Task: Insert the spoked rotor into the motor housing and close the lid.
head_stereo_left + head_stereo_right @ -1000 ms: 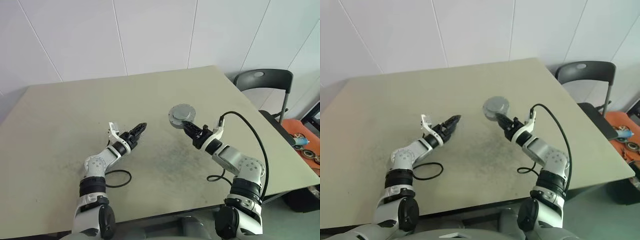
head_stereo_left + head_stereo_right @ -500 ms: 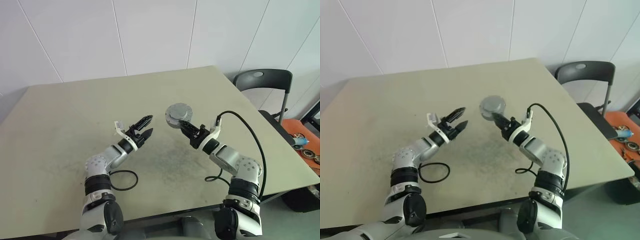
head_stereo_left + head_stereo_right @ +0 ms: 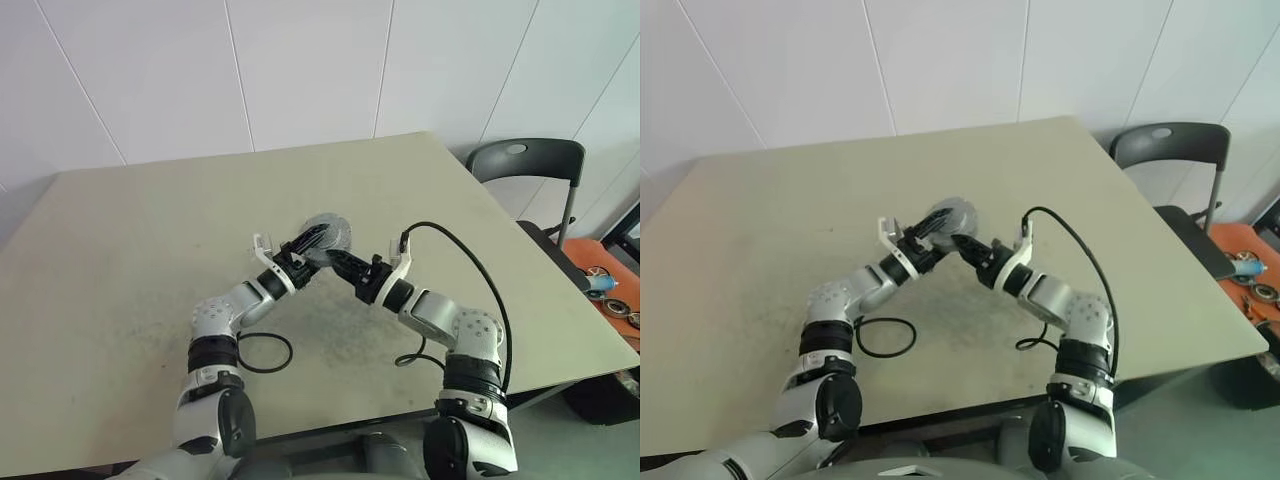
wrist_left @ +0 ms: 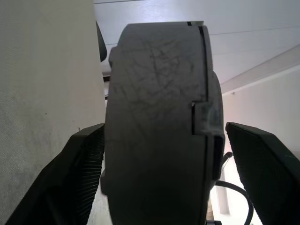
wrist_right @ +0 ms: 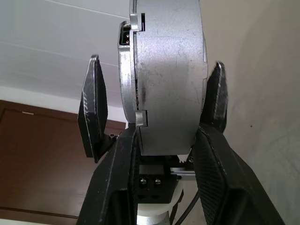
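Above the middle of the pale beige table (image 3: 150, 240), the round grey metal motor housing (image 3: 326, 234) is held in the air between the two arms. A black chair (image 3: 527, 165) stands beyond the table's far right corner, well apart; a black cable loop (image 3: 264, 352) lies near the left arm. The right gripper (image 5: 159, 136) pinches the housing across its flat faces. The left gripper (image 3: 312, 243) straddles the same housing, its fingers (image 4: 79, 173) spread on either side, not visibly pressing.
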Robot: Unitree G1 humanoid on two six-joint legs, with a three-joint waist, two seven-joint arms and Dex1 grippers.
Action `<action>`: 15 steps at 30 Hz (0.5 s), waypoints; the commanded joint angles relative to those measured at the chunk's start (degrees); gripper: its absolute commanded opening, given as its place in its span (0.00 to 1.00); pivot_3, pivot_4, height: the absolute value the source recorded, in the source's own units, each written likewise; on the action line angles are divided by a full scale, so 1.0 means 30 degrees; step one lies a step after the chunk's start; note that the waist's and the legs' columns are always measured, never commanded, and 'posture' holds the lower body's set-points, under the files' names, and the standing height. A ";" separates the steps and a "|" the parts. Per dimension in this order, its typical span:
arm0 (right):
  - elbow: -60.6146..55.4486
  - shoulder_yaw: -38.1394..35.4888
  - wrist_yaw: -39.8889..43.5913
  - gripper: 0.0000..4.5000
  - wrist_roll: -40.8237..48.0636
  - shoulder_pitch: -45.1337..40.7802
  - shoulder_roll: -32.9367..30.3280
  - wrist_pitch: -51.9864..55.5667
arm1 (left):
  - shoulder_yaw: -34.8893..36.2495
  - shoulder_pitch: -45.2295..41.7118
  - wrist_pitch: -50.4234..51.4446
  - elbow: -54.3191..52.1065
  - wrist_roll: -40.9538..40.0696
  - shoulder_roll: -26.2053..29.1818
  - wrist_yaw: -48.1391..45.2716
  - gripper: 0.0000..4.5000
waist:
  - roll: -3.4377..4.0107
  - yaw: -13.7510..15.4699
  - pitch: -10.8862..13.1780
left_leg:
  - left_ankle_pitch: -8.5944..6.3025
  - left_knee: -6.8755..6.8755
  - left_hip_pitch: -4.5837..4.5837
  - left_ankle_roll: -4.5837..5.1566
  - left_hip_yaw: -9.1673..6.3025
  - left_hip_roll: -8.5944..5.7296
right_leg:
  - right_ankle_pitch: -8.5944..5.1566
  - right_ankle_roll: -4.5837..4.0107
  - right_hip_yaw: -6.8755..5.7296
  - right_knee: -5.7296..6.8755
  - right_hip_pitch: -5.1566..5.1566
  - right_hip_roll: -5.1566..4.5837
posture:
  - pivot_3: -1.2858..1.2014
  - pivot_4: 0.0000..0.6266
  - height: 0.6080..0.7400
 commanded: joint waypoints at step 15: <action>-0.0350 0.0288 0.0420 0.28 0.1032 -0.0765 0.0002 -0.0907 | -0.0640 0.0015 -0.0026 -0.1017 -0.0096 -0.0245 -0.1132 0.47 | 0.0000 -0.0021 -0.0001 | 0.0010 0.0160 -0.0055 -0.0016 0.0004 0.0000 | 0.0096 -0.0026 0.0000 0.0003 0.0020 0.0021 | 0.52 0.00 1.00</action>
